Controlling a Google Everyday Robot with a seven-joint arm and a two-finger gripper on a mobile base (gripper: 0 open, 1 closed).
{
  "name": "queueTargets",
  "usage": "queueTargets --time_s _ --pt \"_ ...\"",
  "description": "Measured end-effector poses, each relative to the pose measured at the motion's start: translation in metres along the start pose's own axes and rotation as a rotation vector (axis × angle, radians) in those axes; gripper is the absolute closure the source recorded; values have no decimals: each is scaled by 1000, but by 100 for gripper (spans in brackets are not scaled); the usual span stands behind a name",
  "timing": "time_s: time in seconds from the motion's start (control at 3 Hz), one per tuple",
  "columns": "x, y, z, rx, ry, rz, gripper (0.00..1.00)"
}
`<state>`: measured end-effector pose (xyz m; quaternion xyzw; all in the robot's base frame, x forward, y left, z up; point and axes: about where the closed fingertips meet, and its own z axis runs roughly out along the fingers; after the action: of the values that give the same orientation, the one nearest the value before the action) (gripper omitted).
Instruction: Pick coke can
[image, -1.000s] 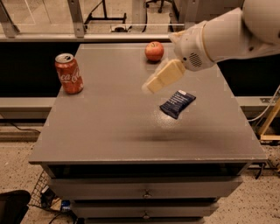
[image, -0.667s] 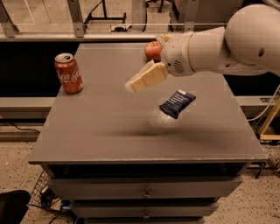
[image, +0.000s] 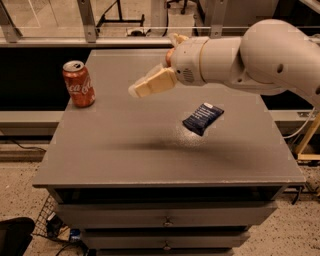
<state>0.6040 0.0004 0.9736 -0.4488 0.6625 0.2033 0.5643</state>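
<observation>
The coke can stands upright near the far left edge of the grey table. It is red with white script and a silver top. My gripper hangs in the air above the middle of the table, to the right of the can and well apart from it. Its cream fingers point left toward the can. Nothing is held in it.
A dark blue snack packet lies on the table right of centre, below my arm. A red apple at the back is mostly hidden behind the wrist. Drawers sit under the tabletop. A glass railing runs behind the table.
My gripper has swung left across the table, from above the blue packet toward the coke can. The can and the packet have not moved.
</observation>
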Motion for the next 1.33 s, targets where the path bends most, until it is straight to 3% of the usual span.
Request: queueTargets --time_s 0.33,1.0,1.33 --pt "0 4 39 -41 -38 -2 0" --pt "-5 6 123 -91 -177 15 0" --pt "-7 12 149 -111 -197 27 0"
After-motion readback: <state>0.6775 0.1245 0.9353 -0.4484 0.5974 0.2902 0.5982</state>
